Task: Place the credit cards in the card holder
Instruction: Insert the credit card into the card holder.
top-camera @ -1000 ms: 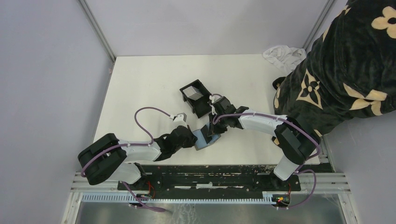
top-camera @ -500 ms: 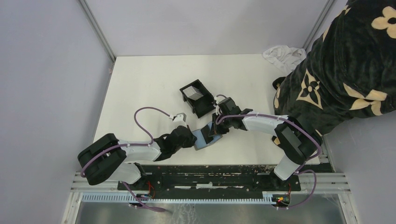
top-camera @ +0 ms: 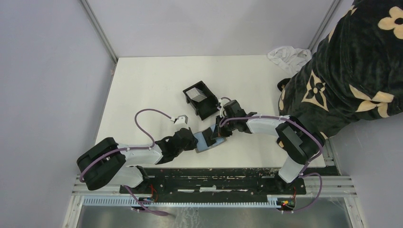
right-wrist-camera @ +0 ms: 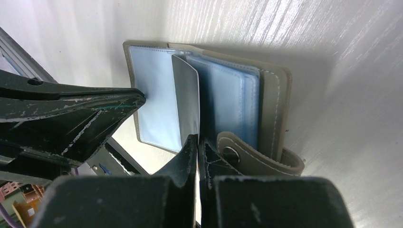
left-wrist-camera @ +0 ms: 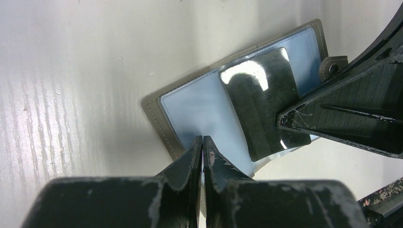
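Observation:
The card holder (top-camera: 205,110), a black open-top box, stands mid-table with a silver-grey card (top-camera: 198,96) leaning inside it. A tan fold-open wallet (top-camera: 207,141) with clear blue sleeves lies open near the front edge. My left gripper (top-camera: 194,141) is shut on a blue sleeve page (left-wrist-camera: 199,107) of the wallet (left-wrist-camera: 157,116). My right gripper (top-camera: 219,133) is shut on the edge of a silver-grey credit card (right-wrist-camera: 186,102) that stands partly among the sleeves of the wallet (right-wrist-camera: 271,109). The card also shows dark and glossy in the left wrist view (left-wrist-camera: 261,102). No tan-gold card is in view.
A white crumpled cloth (top-camera: 287,55) lies at the far right corner. A black flower-patterned plush blanket or cushion leans over the table's right edge. The wallet's snap strap (right-wrist-camera: 259,159) lies beside my right fingers. Grey walls close in the table.
My right gripper has dropped a little and turned slightly. My left arm and the wallet have barely moved.

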Motion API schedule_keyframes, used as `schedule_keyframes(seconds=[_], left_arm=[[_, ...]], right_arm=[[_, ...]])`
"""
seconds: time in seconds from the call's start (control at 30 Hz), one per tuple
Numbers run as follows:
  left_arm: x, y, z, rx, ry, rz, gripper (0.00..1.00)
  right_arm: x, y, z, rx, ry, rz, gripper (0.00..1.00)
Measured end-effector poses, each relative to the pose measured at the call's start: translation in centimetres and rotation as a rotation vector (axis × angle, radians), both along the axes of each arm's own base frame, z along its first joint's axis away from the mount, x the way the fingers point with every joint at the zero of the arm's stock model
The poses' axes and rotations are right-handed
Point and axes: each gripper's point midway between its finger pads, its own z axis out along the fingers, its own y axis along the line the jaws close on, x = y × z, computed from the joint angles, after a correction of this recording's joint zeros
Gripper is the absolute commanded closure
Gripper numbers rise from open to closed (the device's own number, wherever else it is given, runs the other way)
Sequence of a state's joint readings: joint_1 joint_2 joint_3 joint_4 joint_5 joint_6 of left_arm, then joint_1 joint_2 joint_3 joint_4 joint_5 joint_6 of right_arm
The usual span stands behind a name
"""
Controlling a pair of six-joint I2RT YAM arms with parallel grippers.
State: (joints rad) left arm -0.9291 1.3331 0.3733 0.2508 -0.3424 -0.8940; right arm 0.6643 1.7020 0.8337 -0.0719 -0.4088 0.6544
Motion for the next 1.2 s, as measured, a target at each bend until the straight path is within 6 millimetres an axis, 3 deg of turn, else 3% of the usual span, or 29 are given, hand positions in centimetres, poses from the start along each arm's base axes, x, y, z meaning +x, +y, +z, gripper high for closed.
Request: schedule_keyframes(seconds=[1.2], left_arm=[[0.9, 0.4, -0.3, 0.036, -0.018, 0.041, 0.90]], right_arm=[[0.0, 1.6, -1.1, 0.056, 0.080, 0.062, 0.99]])
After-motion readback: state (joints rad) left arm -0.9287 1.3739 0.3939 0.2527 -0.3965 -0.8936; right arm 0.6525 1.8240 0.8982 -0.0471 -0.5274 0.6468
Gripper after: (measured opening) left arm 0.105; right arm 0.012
